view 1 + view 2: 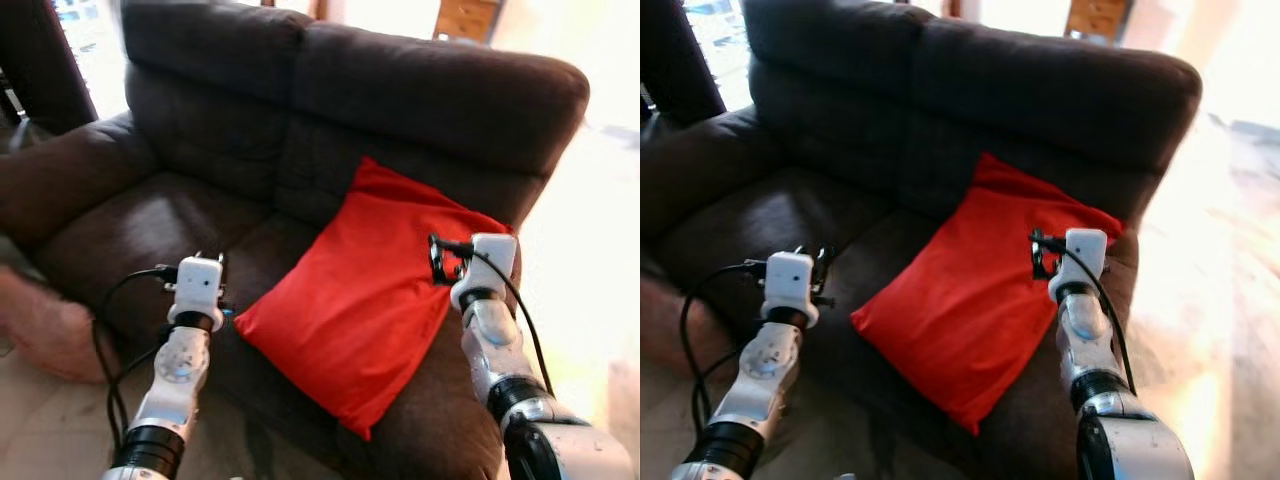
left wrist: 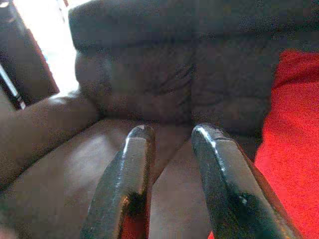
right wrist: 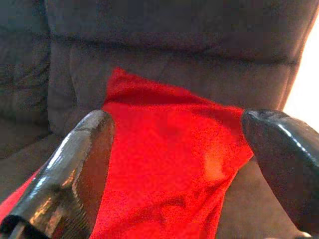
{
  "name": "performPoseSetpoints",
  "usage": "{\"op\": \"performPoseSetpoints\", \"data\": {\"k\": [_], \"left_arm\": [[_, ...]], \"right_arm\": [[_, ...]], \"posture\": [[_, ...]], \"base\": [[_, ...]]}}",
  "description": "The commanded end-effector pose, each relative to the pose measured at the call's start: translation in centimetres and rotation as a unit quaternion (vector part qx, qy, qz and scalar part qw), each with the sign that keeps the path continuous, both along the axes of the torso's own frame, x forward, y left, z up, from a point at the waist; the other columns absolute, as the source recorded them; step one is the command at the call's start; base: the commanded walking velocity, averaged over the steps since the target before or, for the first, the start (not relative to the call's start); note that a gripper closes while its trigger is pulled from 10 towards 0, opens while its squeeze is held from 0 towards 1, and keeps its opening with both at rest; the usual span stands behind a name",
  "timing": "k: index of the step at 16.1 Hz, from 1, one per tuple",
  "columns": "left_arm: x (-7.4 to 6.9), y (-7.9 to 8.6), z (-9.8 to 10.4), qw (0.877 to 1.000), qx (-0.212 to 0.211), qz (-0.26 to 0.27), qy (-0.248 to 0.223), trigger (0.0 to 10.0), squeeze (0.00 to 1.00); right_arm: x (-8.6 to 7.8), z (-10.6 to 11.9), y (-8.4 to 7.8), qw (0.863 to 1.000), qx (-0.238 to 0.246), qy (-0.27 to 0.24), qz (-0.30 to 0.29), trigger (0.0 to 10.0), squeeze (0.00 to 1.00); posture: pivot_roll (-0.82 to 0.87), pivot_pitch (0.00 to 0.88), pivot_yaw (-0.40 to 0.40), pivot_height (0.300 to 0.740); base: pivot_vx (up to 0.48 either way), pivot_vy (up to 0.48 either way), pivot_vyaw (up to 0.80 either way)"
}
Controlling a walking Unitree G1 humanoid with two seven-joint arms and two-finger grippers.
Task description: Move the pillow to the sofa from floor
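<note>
A red pillow lies on the right seat of the dark brown sofa, its top corner leaning on the backrest and its lower corner hanging over the seat's front edge. My right gripper hovers over the pillow's right edge, open wide; in the right wrist view its fingertips stand far apart with the pillow behind them. My left gripper is just left of the pillow's left corner, above the seat. Its fingers are open with nothing between them.
A pink fluffy thing lies on the floor by the sofa's left arm. Dark furniture stands at the back left, a wooden drawer unit behind the sofa. Bright floor opens to the right.
</note>
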State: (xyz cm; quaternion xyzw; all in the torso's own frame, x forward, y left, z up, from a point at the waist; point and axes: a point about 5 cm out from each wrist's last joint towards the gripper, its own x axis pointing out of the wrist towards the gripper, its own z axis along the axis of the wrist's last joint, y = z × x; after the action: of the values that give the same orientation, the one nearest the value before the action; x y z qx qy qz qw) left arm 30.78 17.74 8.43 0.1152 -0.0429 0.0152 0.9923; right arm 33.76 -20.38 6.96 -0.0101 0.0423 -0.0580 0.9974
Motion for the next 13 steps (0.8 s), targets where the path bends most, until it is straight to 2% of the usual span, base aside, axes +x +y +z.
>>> {"op": "performPoseSetpoints", "data": {"k": [1,4,6,8,11,13], "left_arm": [[-0.3,0.4,-0.9,1.000,-0.009,0.011,0.017,10.0,0.00],[-1.5,1.1,-4.2,0.995,-0.021,0.025,0.091,10.0,0.00],[-2.9,1.9,-6.3,0.988,-0.046,0.052,0.141,10.0,0.00],[-3.6,2.2,-7.4,0.983,-0.037,0.051,0.170,10.0,0.00],[-6.2,2.8,-10.8,0.964,-0.032,0.057,0.259,10.0,0.00],[-7.3,2.7,-11.9,0.955,-0.023,0.053,0.292,10.0,0.00]], "right_arm": [[-0.6,-0.9,-0.5,1.000,-0.004,0.022,-0.008,10.0,0.00],[-2.6,-3.6,-1.8,0.996,0.006,0.083,-0.033,10.0,0.00],[-5.1,-6.2,-3.0,0.988,-0.004,0.146,-0.048,10.0,0.00],[-6.5,-7.4,-3.4,0.983,-0.008,0.177,-0.054,10.0,0.00],[-10.3,-10.5,-4.1,0.963,-0.007,0.259,-0.071,10.0,0.00],[-11.7,-11.6,-4.0,0.955,-0.001,0.288,-0.072,10.0,0.00]], "posture": [[0.08,0.000,-0.071,0.740],[0.07,0.000,-0.072,0.740],[0.07,0.000,-0.072,0.740],[0.07,0.002,-0.073,0.740],[0.06,0.007,-0.070,0.740],[0.06,0.010,-0.069,0.740]], "base": [[0.000,0.000,0.00],[0.000,0.000,0.00],[0.000,0.000,0.00],[0.000,0.000,0.00],[0.000,0.000,0.00],[0.000,0.000,0.00]]}}
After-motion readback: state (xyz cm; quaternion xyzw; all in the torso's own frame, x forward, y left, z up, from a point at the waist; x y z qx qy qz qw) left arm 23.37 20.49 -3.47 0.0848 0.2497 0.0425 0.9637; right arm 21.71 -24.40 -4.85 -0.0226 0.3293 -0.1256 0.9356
